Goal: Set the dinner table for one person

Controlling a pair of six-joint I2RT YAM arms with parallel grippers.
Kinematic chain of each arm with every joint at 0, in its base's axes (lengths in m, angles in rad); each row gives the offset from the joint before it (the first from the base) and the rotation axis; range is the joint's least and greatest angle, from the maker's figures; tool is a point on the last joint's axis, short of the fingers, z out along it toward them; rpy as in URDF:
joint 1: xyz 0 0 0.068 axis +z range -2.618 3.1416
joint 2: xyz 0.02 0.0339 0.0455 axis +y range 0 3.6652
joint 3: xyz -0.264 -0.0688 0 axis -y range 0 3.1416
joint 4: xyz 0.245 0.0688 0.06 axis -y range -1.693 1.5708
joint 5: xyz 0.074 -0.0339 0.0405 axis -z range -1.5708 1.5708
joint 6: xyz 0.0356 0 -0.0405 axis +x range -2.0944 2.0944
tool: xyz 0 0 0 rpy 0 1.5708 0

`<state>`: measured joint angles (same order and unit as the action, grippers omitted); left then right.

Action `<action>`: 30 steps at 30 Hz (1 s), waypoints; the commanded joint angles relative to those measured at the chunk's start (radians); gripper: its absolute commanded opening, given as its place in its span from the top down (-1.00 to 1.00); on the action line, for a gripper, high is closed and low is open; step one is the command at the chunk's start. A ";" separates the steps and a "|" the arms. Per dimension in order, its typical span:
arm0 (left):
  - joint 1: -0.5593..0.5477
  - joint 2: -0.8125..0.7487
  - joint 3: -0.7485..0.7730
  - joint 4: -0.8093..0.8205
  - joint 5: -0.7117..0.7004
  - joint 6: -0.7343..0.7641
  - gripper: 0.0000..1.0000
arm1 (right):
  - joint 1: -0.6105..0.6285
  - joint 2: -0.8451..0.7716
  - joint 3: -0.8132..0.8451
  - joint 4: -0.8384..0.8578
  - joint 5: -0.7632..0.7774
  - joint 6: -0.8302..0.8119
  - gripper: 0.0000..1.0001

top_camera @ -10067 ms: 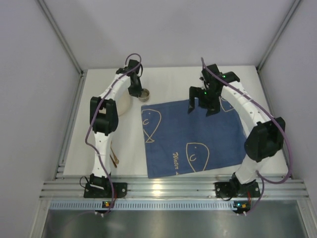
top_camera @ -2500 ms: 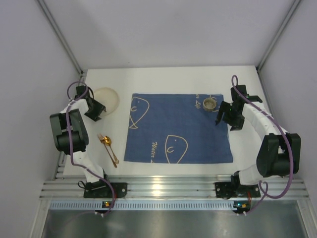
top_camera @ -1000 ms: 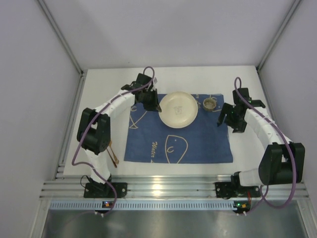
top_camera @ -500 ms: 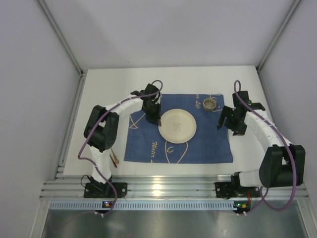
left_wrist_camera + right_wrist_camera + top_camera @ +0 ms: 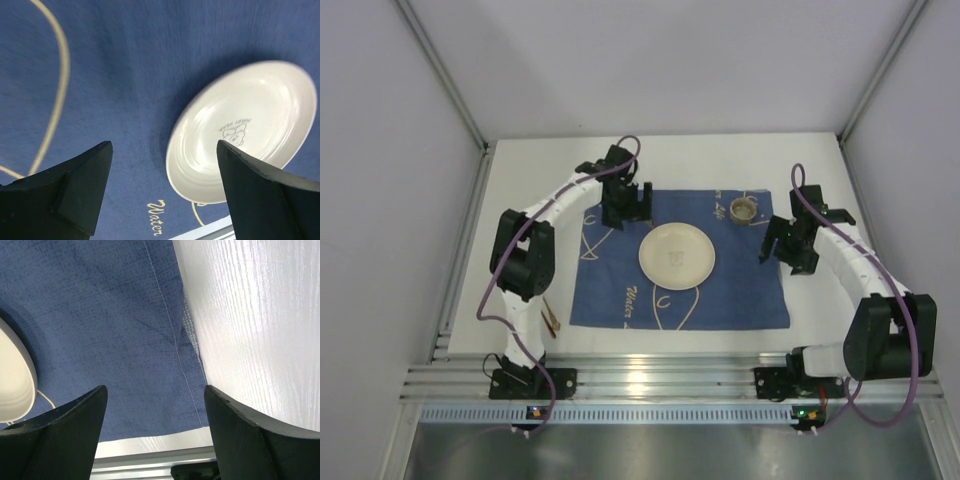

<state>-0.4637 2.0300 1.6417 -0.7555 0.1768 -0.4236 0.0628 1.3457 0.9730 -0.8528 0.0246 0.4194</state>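
Observation:
A round white plate (image 5: pixel 676 255) lies flat in the middle of the blue whale placemat (image 5: pixel 740 290) on the white dinner table (image 5: pixel 700 160). My left gripper (image 5: pixel 625 215) hangs open just behind the plate's far-left rim, holding nothing. In the left wrist view the plate (image 5: pixel 245 130) lies on the mat (image 5: pixel 115 75) in front of the spread left gripper (image 5: pixel 164 150). My right gripper (image 5: pixel 782 255) stands open over the mat's right edge. In its own view the right gripper (image 5: pixel 155 388) is empty above the mat (image 5: pixel 100 315) and the bare table (image 5: pixel 260 315).
A small tan cup (image 5: pixel 744 209) stands on the mat's far-right corner, just left of my right arm. Gold cutlery (image 5: pixel 551 320) lies on the table left of the mat, partly behind the left arm. Grey walls close the table in, and an aluminium rail (image 5: pixel 660 380) runs along the near edge.
My left gripper has opened and let go of the plate, then drawn back toward the far side. The plate now lies on the mat. The right arm has moved down and to the right.

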 commanded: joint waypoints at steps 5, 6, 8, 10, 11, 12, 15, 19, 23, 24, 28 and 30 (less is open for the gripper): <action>0.174 0.099 0.190 -0.022 -0.014 0.008 -0.75 | -0.001 0.006 0.018 0.037 -0.012 -0.011 -0.57; 0.197 0.116 0.205 -0.024 -0.017 0.006 -0.75 | -0.003 0.009 0.020 0.037 -0.014 -0.013 -0.57; 0.218 0.168 0.248 -0.022 -0.016 0.003 -0.74 | -0.001 0.012 0.020 0.037 -0.014 -0.011 -0.57; 0.250 0.213 0.279 -0.019 -0.007 -0.009 -0.71 | -0.003 0.016 0.021 0.038 -0.012 -0.010 -0.57; 0.258 0.226 0.286 -0.015 0.003 -0.015 -0.71 | -0.003 0.021 0.021 0.038 -0.014 -0.007 -0.57; 0.273 0.246 0.293 -0.013 0.007 -0.015 -0.69 | -0.001 0.023 0.021 0.038 -0.014 -0.005 -0.57; 0.290 0.272 0.316 -0.008 0.024 -0.014 -0.68 | -0.001 0.029 0.021 0.040 -0.015 -0.001 -0.57; 0.293 0.282 0.314 0.007 0.027 0.002 -0.68 | -0.003 0.046 0.027 0.043 -0.015 0.005 -0.57; 0.306 0.302 0.311 -0.021 -0.017 0.009 -0.67 | -0.001 0.075 0.049 0.044 -0.018 0.010 -0.57; 0.315 0.308 0.300 -0.024 -0.019 0.012 -0.67 | -0.001 0.079 0.055 0.046 -0.018 0.010 -0.57; 0.339 0.312 0.270 -0.034 -0.065 0.029 -0.67 | -0.001 0.104 0.076 0.047 -0.020 0.016 -0.57; 0.356 0.312 0.253 -0.041 -0.077 0.039 -0.67 | -0.001 0.115 0.089 0.049 -0.020 0.018 -0.57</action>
<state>-0.1505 2.3089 1.9347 -0.7624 0.1791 -0.4210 0.0628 1.4502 1.0050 -0.8452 0.0048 0.4278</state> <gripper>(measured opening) 0.833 0.785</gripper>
